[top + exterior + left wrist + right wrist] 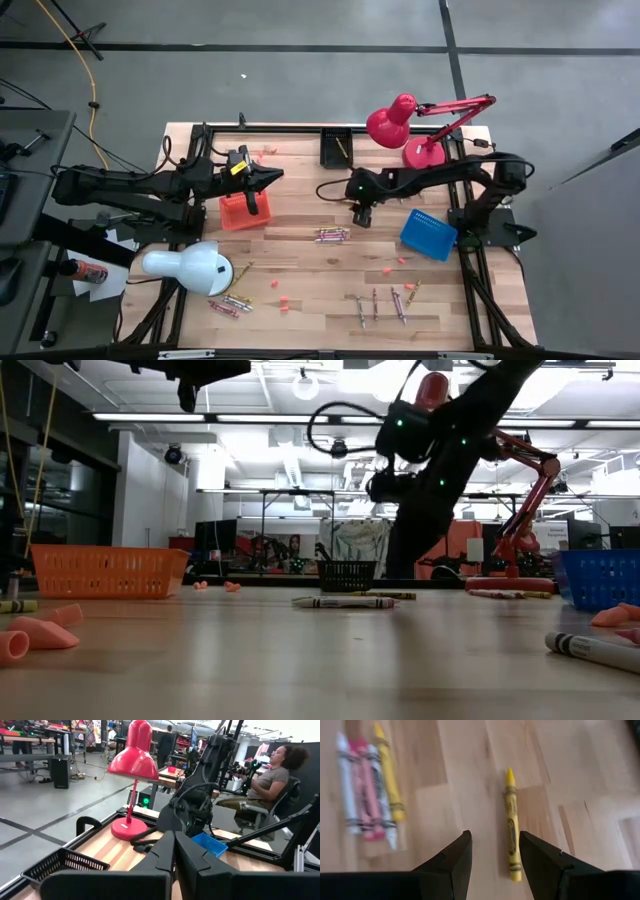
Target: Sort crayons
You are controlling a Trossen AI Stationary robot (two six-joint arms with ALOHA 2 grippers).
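Above the pale wooden table (pixel 300 275), the right gripper (pixel 492 851) hangs with jaws spread over a single yellow paper-wrapped crayon (pixel 511 822), its label unreadable; a five-crayon bunch (pixel 367 787) lies nearby. Left gripper (pixel 268 177), clenched empty, hovers by the orange mesh basket (pixel 240 212).

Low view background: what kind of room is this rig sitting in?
Probably a robotics lab or open workshop. Long ceiling light strips run over rows of workbenches; the left wrist view shows a person seated in an office chair beside more equipment on a bare concrete floor.
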